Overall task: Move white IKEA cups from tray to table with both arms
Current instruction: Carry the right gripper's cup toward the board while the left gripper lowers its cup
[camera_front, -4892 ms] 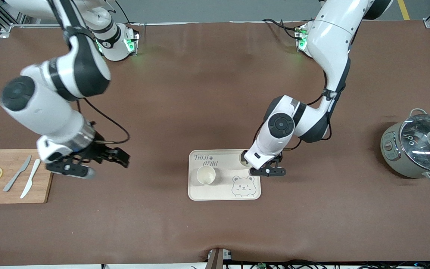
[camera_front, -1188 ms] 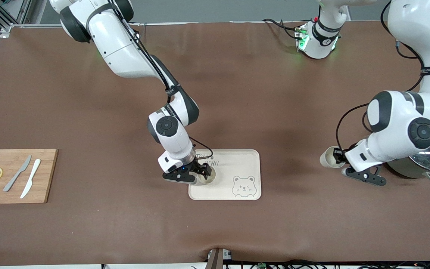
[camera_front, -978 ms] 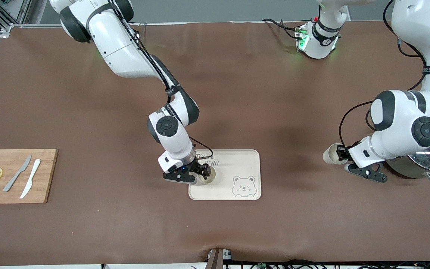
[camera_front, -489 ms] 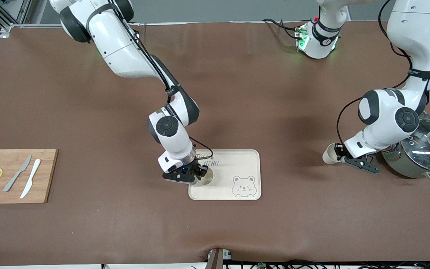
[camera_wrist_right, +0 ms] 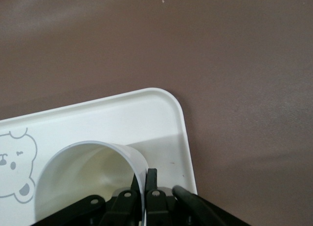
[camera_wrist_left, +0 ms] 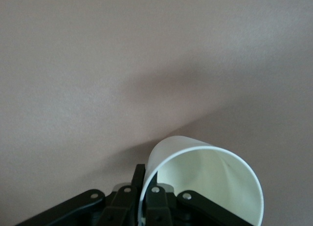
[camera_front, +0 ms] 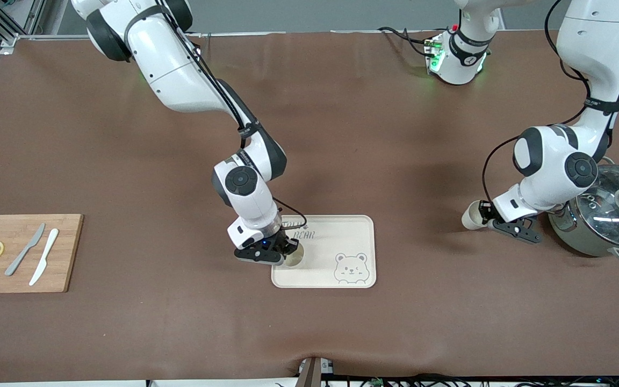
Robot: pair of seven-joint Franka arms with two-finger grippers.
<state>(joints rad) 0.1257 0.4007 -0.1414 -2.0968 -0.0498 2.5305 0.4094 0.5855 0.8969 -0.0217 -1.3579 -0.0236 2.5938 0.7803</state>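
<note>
One white IKEA cup [camera_front: 295, 258] stands upright on the bear-printed tray [camera_front: 342, 236], at the tray's end toward the right arm. My right gripper [camera_front: 287, 250] is shut on its rim; in the right wrist view the fingers pinch the cup wall [camera_wrist_right: 88, 179] over the tray [camera_wrist_right: 146, 118]. My left gripper [camera_front: 484, 218] is shut on the wall of the second white cup [camera_front: 470, 221] and holds it upright just above the bare table, beside the pot. In the left wrist view this cup [camera_wrist_left: 210, 182] is pinched at its rim by the left gripper [camera_wrist_left: 145, 179].
A grey-green pot with a glass lid [camera_front: 602, 215] stands at the left arm's end of the table, close to the left arm's wrist. A wooden cutting board [camera_front: 19, 271] with two knives and lemon slices lies at the right arm's end.
My right gripper's fingers have closed on the rim of the cup on the tray. My left arm has drawn the cup slightly away from the front camera, and its wrist has swung to the pot's edge.
</note>
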